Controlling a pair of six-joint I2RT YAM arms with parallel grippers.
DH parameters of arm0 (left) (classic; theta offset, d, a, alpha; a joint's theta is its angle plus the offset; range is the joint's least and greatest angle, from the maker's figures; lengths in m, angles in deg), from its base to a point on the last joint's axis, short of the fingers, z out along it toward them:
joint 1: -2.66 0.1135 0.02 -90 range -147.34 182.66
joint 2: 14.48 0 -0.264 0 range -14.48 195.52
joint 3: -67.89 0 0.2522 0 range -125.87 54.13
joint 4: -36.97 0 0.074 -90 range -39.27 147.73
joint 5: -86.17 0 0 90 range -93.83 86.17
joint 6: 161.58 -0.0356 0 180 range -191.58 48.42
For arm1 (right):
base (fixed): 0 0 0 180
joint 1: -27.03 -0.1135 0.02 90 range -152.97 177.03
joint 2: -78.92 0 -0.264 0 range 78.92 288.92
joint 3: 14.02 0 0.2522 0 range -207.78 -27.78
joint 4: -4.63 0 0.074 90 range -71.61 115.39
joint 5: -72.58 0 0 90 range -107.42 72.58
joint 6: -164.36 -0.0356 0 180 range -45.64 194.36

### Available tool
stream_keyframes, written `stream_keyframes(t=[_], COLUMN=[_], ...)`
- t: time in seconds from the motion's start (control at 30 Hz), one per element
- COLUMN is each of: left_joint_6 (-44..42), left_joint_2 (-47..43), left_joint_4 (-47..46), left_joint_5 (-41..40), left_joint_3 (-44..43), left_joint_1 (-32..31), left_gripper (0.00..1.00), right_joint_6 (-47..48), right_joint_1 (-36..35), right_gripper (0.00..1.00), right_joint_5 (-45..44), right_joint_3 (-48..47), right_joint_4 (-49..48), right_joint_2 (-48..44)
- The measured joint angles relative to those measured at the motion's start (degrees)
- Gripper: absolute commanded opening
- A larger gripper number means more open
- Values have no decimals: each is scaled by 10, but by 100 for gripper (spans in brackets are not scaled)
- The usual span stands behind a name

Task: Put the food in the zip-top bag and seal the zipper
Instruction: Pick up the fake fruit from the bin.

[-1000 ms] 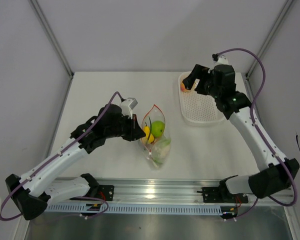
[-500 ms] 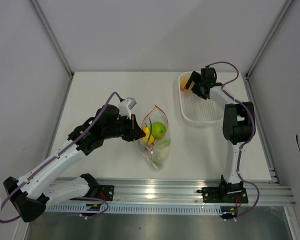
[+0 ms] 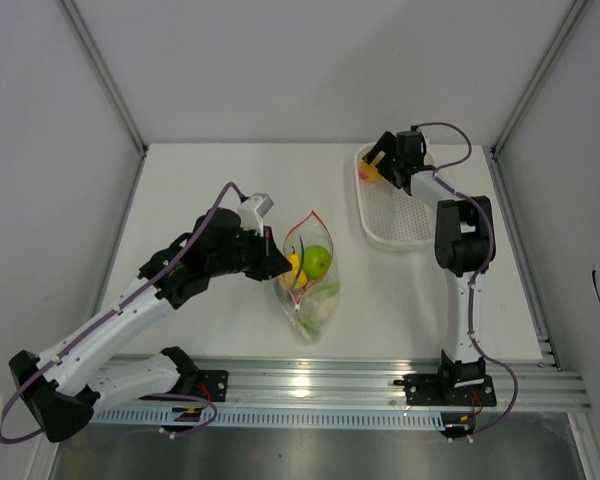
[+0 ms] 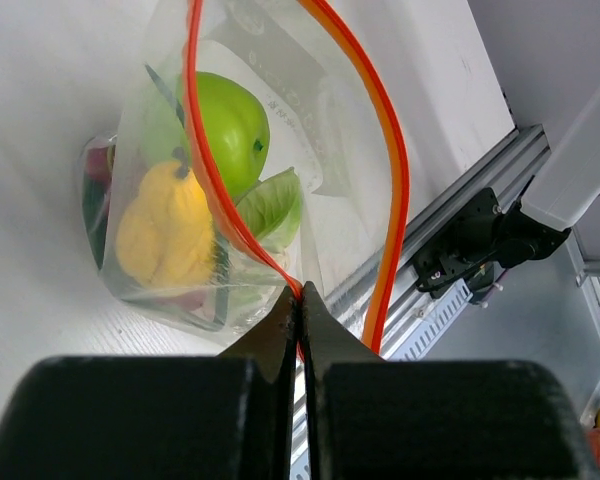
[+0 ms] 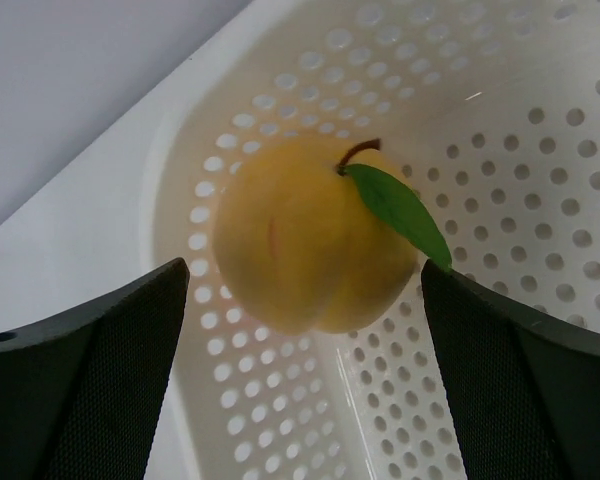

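The zip-top bag [image 3: 311,278] lies near the middle of the desk [image 3: 200,195], a little toward the near edge, with its mouth turned to the far edge and gaping in a loop. The left hand [image 3: 277,264] reaches in from the left side and is pinched narrow on the zipper [image 4: 395,150]. In the left wrist view its two fingers [image 4: 270,345] meet on one side of the red-orange strip. Through the clear plastic show a green apple [image 4: 225,130], a yellow piece [image 4: 170,225] touching it, and a pale leafy piece [image 4: 275,205] just below the apple, only the leafy piece lying toward the bag's closed end. A white perforated basket [image 3: 405,218] sits by the far right corner of the desk. The orange-yellow round fruit [image 3: 368,172], with a brown stem and one green leaf, rests in the basket's far left corner against the wall. The right hand [image 3: 382,166] hangs over it, spread wide. In the right wrist view its fingers [image 5: 80,380] stand on either side of the fruit, with bare basket floor visible between each finger and the fruit.
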Motion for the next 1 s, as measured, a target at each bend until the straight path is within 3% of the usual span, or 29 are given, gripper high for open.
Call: stream_keyframes(t=[0.2,0.3,0.37,0.43,0.5,0.53,0.63,0.83,1.0], left_joint_6=[1,5,5,5,5,5,9,10,10], left_joint_2=[15,23,27,30,34,36,40,40,38], left_joint_4=[-4,-9,-10,-10,-10,-10,-9,-3,12], left_joint_5=[0,2,3,3,3,4,5,4,2], left_joint_3=[0,0,0,0,0,0,0,0,0], left_joint_1=[0,0,0,0,0,0,0,0,0], left_gripper=[0,1,1,1,1,0,0,1,1], right_joint_6=[-9,-10,-10,-8,-8,-6,2,48,98], right_joint_1=[0,0,0,0,0,0,0,-22,-98], right_gripper=[98,87,70,44,40,31,20,14,12], right_joint_5=[-1,-3,-5,-12,-16,-18,-20,-57,-117], right_joint_3=[0,0,1,6,10,13,25,111,216], right_joint_4=[-11,-17,-20,-32,-38,-40,-56,-47,-37], right_joint_2=[28,34,35,35,35,35,31,-64,-247])
